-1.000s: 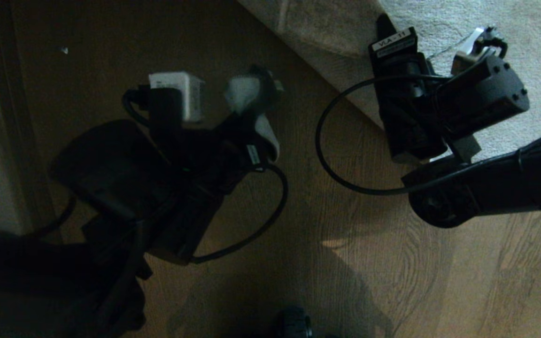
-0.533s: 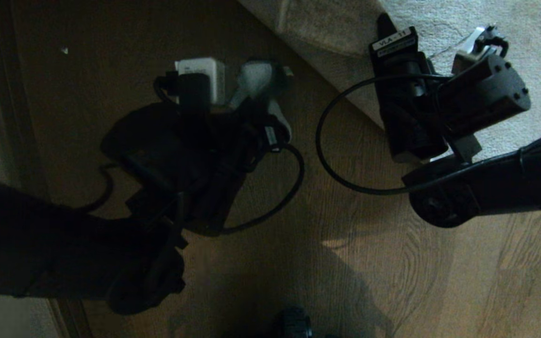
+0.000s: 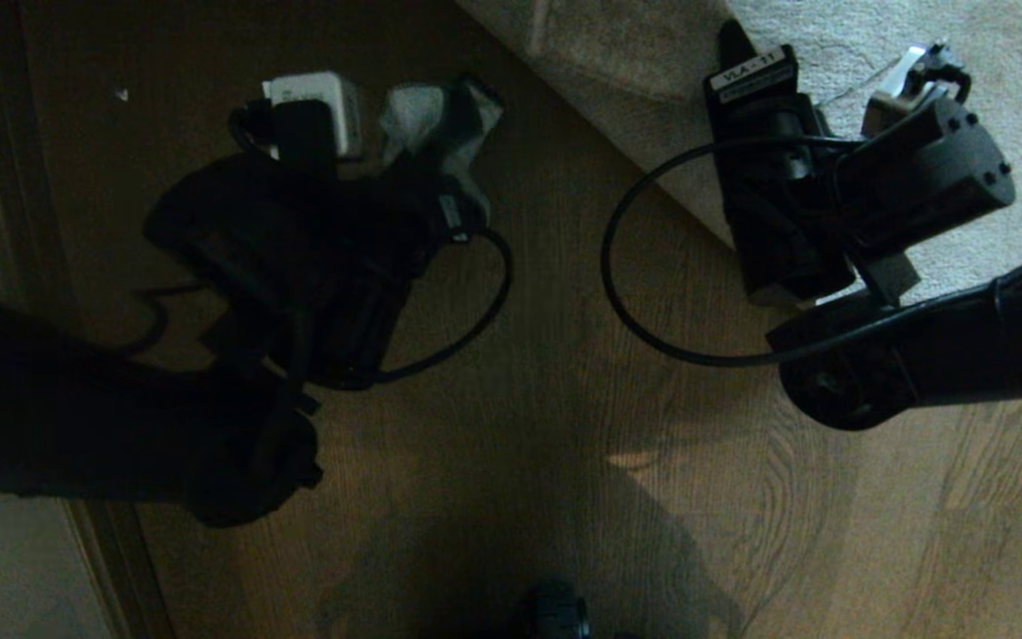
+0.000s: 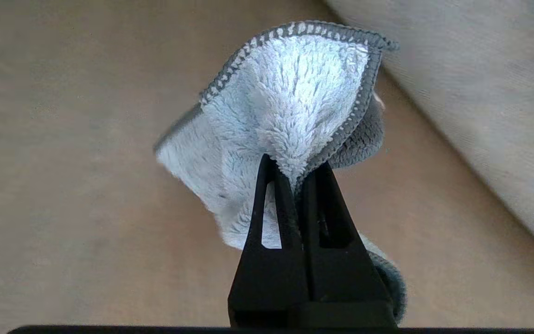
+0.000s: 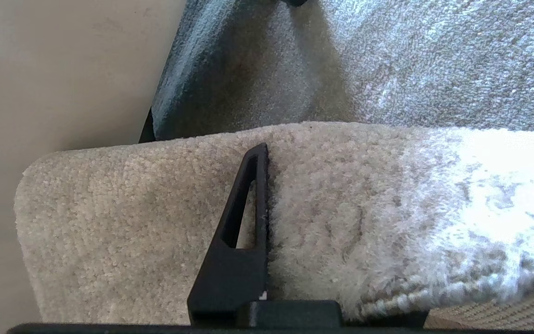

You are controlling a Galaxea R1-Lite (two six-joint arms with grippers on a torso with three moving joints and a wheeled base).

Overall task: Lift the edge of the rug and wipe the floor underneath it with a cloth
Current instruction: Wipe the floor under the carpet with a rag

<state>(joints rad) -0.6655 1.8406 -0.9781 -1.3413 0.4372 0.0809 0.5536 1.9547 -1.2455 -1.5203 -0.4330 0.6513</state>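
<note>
Beside the rug edge [image 3: 653, 169], over bare floor [image 3: 564, 355], the left gripper [image 4: 295, 174] is clamped on the cloth [image 4: 290, 102], its fingers pressed together with the cloth fanning out beyond the tips. At the rug edge [image 5: 155, 195] itself, the right gripper [image 5: 276, 185] grips the raised border; one finger [image 5: 244, 204] lies on the pile, the other is hidden behind the rug.

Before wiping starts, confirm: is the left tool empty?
No, the left tool is shut on a fold of the pale cloth, which hangs above the wood floor.
</note>
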